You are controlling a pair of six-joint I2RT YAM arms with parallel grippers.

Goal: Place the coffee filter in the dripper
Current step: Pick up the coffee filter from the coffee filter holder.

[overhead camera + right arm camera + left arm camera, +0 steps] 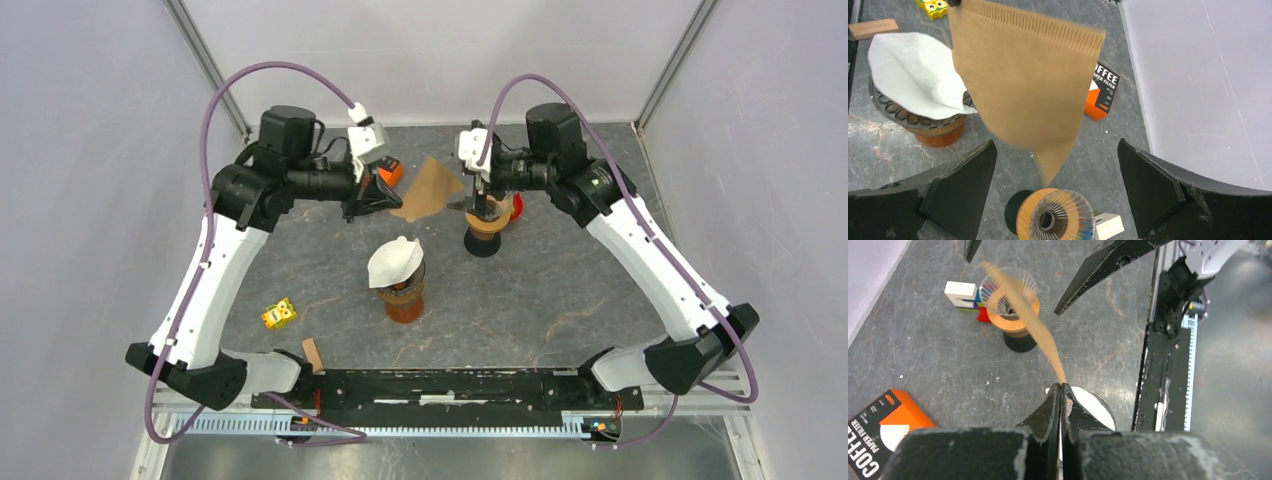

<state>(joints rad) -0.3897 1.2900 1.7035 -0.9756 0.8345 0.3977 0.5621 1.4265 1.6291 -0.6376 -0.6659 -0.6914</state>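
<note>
**A:** Start with the top view. Who has what?

**B:** The left gripper (380,205) has its jaws pressed together on one corner of the brown coffee filter (428,188). The paper fans out past its tips towards the right gripper (478,200), which hangs above the empty dripper (487,228).

**A:** And the left wrist view?

**B:** The filter (1035,327) is edge-on, a thin strip rising from the pinch. Its far end lies across the dripper (1009,321) in this view, well ahead of the jaws.

**A:** The right wrist?

**B:** The right jaws are spread wide and hold nothing. The filter (1023,85) hangs between them, point down, well above the dripper's mouth (1055,220). Off to one side, outside the jaws, a second dripper (938,132) holds a white filter (913,75).

**A:** What worries you?

**B:** The paper looks flat, not opened into a cone, and it is held by one corner. I'd expect the point to catch the rim or slide off beside it. If the right jaws close off-centre they could crease the paper, and if they drop too low they could knock the dripper over.
</note>
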